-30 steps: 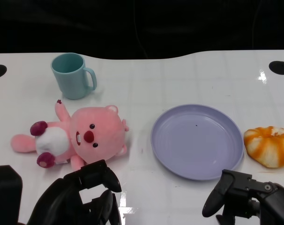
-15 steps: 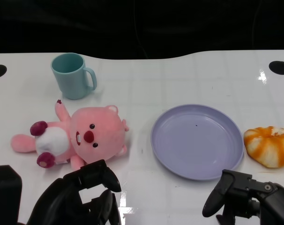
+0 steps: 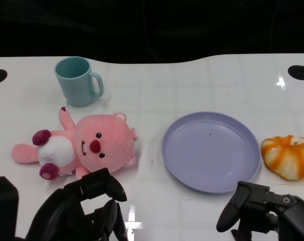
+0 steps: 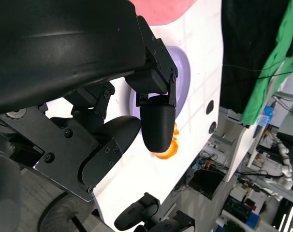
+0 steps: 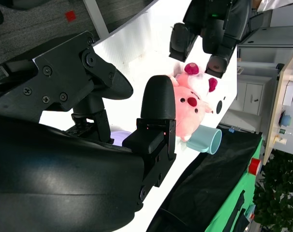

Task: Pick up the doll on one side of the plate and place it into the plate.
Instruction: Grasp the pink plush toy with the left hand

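Doll (image 3: 84,145) lies beside plate (image 3: 210,150); wrist view shows only pink edge.

There is one pink doll (image 3: 87,145) at the middle left of the head view. There is one purple plate (image 3: 210,150) at the middle right. There is one blue-green cup (image 3: 78,81) at the upper left. There is one orange and white toy pumpkin (image 3: 288,156) at the right edge. There are two black hands, one (image 3: 84,211) at the lower left and one (image 3: 265,211) at the lower right.
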Controlling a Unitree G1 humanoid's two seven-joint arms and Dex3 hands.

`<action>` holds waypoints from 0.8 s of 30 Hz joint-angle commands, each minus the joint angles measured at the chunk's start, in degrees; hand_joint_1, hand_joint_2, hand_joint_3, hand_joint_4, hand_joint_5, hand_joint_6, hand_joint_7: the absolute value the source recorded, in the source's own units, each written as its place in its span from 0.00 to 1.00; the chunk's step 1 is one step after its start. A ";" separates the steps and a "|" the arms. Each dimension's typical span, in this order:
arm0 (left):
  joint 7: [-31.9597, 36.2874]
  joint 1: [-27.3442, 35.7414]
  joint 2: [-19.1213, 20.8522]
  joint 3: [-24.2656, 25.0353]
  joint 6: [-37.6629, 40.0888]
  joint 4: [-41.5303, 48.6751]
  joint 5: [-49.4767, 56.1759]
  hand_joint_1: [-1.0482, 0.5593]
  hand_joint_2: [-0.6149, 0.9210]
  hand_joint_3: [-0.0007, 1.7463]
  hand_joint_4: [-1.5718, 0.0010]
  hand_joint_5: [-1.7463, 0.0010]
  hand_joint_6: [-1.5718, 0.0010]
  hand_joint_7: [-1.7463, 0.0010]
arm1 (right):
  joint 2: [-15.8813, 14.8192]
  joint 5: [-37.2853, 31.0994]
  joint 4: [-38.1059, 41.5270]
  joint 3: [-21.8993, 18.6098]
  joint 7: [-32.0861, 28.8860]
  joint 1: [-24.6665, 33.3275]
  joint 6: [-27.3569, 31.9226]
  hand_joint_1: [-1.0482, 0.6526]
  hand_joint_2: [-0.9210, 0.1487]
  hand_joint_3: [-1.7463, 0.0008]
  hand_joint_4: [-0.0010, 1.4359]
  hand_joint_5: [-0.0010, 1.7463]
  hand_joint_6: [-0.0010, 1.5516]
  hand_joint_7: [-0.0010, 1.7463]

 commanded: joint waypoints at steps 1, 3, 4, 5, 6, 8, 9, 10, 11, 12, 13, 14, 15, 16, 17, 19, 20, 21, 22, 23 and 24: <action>-0.59 -0.92 0.42 1.68 -1.19 0.73 -0.39 0.52 0.67 0.76 0.51 0.11 0.50 0.32 | -0.25 0.01 0.18 -0.26 -0.25 -0.44 -0.44 0.56 0.29 0.40 0.44 0.96 0.36 0.79; -0.95 -1.26 0.97 2.17 -1.98 0.88 0.47 0.50 0.67 0.72 0.54 0.13 0.50 0.37 | -0.23 -0.39 0.33 0.03 -0.39 -0.56 -0.47 0.56 0.30 0.40 0.44 0.96 0.36 0.79; -1.12 -1.33 1.04 2.39 -2.55 1.00 0.75 0.49 0.69 0.67 0.55 0.16 0.50 0.42 | -0.19 -0.51 0.35 0.16 -0.47 -0.64 -0.37 0.56 0.30 0.40 0.44 0.96 0.36 0.78; -1.33 -1.36 1.05 2.57 -3.34 1.06 1.03 0.48 0.71 0.63 0.56 0.18 0.49 0.44 | -0.10 -0.62 0.32 0.28 -0.56 -0.70 -0.18 0.56 0.30 0.40 0.44 0.96 0.36 0.78; -1.56 -1.42 1.04 2.76 -4.02 1.15 1.02 0.48 0.73 0.59 0.57 0.20 0.50 0.47 | -0.02 -0.72 0.31 0.36 -0.63 -0.80 -0.03 0.56 0.30 0.40 0.44 0.96 0.36 0.78; -2.10 -1.46 1.20 2.91 -5.98 1.28 1.72 0.46 0.79 0.48 0.59 0.27 0.53 0.54 | 0.13 -0.91 0.41 0.43 -0.75 -1.00 0.07 0.56 0.30 0.40 0.45 0.96 0.36 0.78; -2.30 -1.49 1.28 2.95 -6.71 1.38 2.15 0.46 0.82 0.44 0.60 0.29 0.54 0.56 | 0.17 -0.95 0.42 0.45 -0.81 -1.09 0.21 0.56 0.30 0.40 0.45 0.96 0.36 0.78; -2.43 -1.56 1.45 3.11 -7.29 1.44 2.57 0.45 0.84 0.40 0.60 0.31 0.54 0.60 | 0.24 -0.80 0.58 0.46 -0.77 -1.17 -0.01 0.56 0.30 0.40 0.45 0.95 0.36 0.78; -2.54 -1.65 1.62 3.28 -7.75 1.51 2.90 0.44 0.89 0.31 0.64 0.34 0.54 0.66 | 0.30 -0.64 0.77 0.46 -0.73 -1.23 -0.29 0.56 0.30 0.40 0.45 0.95 0.36 0.78; -2.57 -1.76 1.76 3.44 -8.04 1.57 3.17 0.43 0.93 0.25 0.67 0.36 0.54 0.71 | 0.33 -0.53 0.93 0.47 -0.69 -1.30 -0.50 0.56 0.30 0.39 0.45 0.95 0.36 0.78; -2.62 -1.85 1.84 3.59 -8.43 1.70 3.44 0.42 0.96 0.20 0.68 0.37 0.54 0.75 | 0.36 -0.46 1.08 0.46 -0.66 -1.33 -0.75 0.56 0.30 0.39 0.45 0.95 0.36 0.78; -2.82 -1.95 2.02 3.55 -9.34 1.92 4.24 0.41 0.98 0.15 0.70 0.40 0.55 0.79 | 0.38 -0.42 1.23 0.44 -0.64 -1.42 -0.89 0.56 0.29 0.39 0.45 0.96 0.36 0.78; -3.00 -2.02 2.13 3.50 -10.04 2.13 4.84 0.40 0.99 0.13 0.72 0.42 0.56 0.82 | 0.39 -0.40 1.33 0.42 -0.63 -1.50 -0.97 0.56 0.29 0.39 0.44 0.96 0.36 0.78; -3.38 -2.12 2.49 3.38 -11.30 2.29 6.00 0.40 1.00 0.12 0.72 0.43 0.57 0.83 | 0.37 -0.46 1.42 0.38 -0.65 -1.59 -1.03 0.56 0.29 0.39 0.44 0.96 0.36 0.78; -3.83 -2.26 2.94 3.24 -12.63 2.44 7.21 0.37 1.00 0.11 0.76 0.47 0.60 0.86 | 0.34 -0.55 1.45 0.35 -0.68 -1.67 -0.97 0.56 0.30 0.39 0.44 0.96 0.36 0.78; -4.62 -2.62 3.80 3.11 -15.06 2.87 9.35 0.35 1.00 0.10 0.79 0.50 0.63 0.88 | 0.28 -0.65 1.44 0.35 -0.69 -1.78 -0.79 0.56 0.30 0.39 0.44 0.96 0.36 0.78; -4.98 -2.95 4.38 3.18 -16.31 3.19 10.61 0.32 1.00 0.09 0.83 0.53 0.66 0.91 | 0.26 -0.67 1.43 0.41 -0.68 -1.84 -0.69 0.56 0.30 0.39 0.44 0.96 0.36 0.78; -5.31 -3.28 4.80 3.36 -17.17 3.49 11.42 0.31 1.00 0.08 0.84 0.54 0.68 0.92 | 0.25 -0.69 1.44 0.47 -0.66 -1.91 -0.62 0.55 0.30 0.39 0.44 0.96 0.36 0.78; -5.99 -3.81 5.30 3.64 -19.00 4.28 12.51 0.30 1.00 0.08 0.85 0.56 0.68 0.93 | 0.28 -0.65 1.44 0.54 -0.65 -1.97 -0.54 0.55 0.30 0.39 0.44 0.96 0.36 0.78; -6.47 -4.18 5.67 3.81 -20.45 4.92 13.36 0.28 1.00 0.07 0.87 0.59 0.70 0.95 | 0.30 -0.63 1.45 0.59 -0.65 -2.00 -0.50 0.55 0.30 0.40 0.44 0.96 0.36 0.78; -6.83 -4.61 6.45 3.78 -22.81 5.75 15.34 0.27 1.00 0.07 0.88 0.59 0.71 0.96 | 0.36 -0.59 1.48 0.65 -0.68 -2.04 -0.43 0.55 0.30 0.40 0.44 0.95 0.36 0.78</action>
